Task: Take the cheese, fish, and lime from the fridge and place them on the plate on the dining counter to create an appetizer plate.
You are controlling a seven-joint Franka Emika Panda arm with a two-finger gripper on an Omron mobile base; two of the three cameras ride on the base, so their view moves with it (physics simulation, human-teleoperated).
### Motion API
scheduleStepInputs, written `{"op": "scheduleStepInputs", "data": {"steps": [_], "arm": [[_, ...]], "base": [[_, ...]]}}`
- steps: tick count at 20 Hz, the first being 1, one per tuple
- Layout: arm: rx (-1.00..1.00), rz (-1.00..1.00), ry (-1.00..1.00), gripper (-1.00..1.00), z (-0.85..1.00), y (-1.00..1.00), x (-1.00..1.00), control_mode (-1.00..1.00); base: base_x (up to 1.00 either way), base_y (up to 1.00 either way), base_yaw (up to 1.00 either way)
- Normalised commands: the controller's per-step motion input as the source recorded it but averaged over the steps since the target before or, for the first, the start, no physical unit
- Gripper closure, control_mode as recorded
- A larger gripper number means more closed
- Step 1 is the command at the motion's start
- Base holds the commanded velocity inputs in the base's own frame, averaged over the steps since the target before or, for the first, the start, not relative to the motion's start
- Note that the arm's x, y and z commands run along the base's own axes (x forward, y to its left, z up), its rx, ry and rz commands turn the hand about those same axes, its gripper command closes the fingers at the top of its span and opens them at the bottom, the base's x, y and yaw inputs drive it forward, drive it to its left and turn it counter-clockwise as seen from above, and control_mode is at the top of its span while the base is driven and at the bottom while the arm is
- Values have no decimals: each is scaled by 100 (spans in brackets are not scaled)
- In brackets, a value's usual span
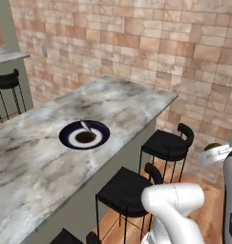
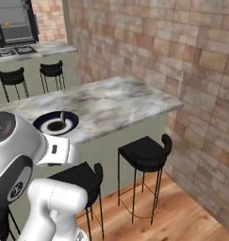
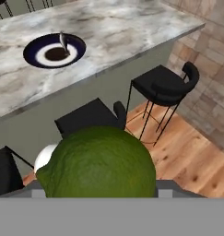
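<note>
step: carrying lime (image 3: 98, 161) to plate (image 3: 31, 50) | gripper (image 3: 97, 191): fingers hidden, probably pinching lime | next: reach over dining counter (image 3: 132, 27), lower beside the plate's thin grey item (image 3: 63, 42)

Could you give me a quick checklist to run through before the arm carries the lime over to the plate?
1. Lime at the gripper: ok, it sits large and green right at the hand camera.
2. Finger closure on it: cannot tell, the lime hides the fingertips.
3. Plate on the dining counter: ok, flat and in view.
4. Room on the plate: ok, just a thin silvery item lies on it.
5. Cheese on the plate: not ok, no yellow wedge there.
6. Path: cannot tell, black stools stand between hand and counter.
</note>
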Motion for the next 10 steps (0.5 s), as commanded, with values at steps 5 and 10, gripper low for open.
{"op": "scheduleStepInputs", "data": {"steps": [5, 10], "arm": [[0, 0, 0, 100, 0, 0, 0, 100], [0, 0, 0, 100, 0, 0, 0, 100]], "base": [[76, 36, 56], [91, 27, 39]]}}
